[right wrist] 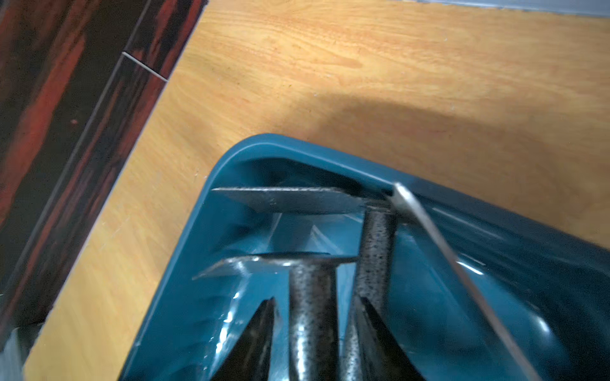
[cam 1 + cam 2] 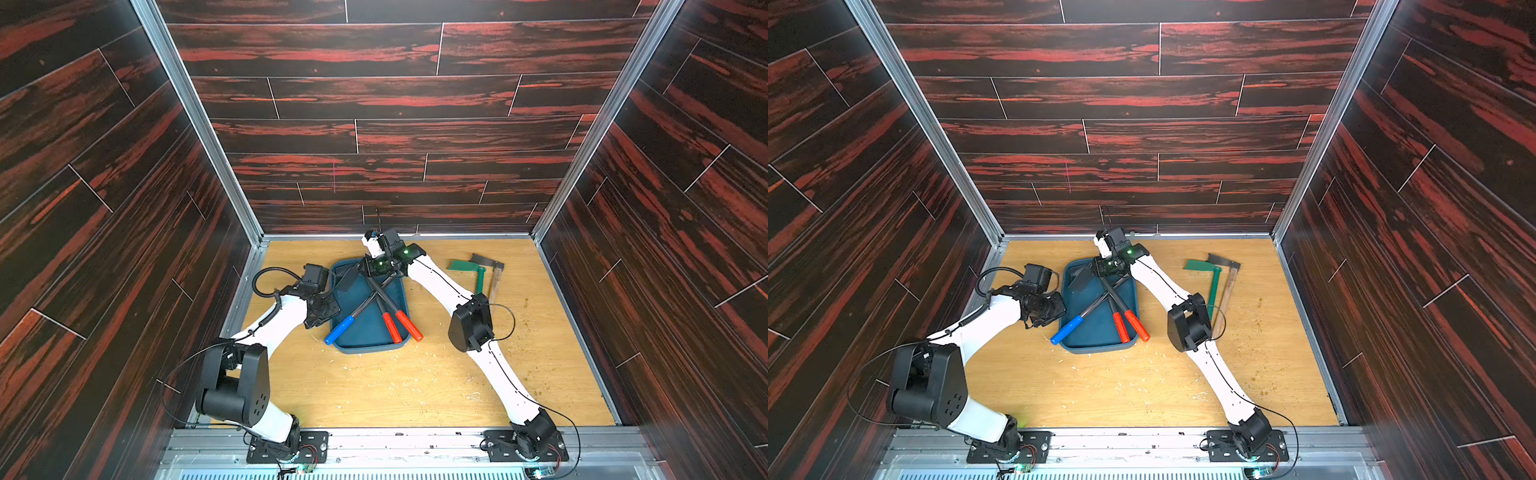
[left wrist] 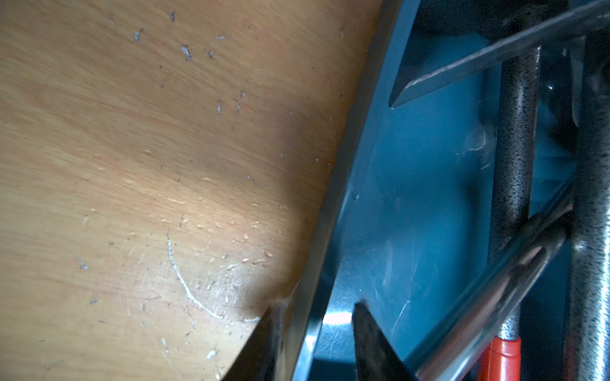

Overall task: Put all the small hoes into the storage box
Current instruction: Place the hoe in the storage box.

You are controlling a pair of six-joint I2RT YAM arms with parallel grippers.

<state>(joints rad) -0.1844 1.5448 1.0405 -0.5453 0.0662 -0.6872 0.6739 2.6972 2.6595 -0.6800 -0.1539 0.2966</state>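
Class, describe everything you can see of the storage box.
The storage box is a shallow teal-blue tray, seemingly plastic, with rounded corners and a raised rim. It lies flat on the wooden table, towards the back. Three hoes lie crossed in it, the blue handle sticking out past its near rim. The left gripper's fingers straddle one long rim; the right gripper hangs over its far end.
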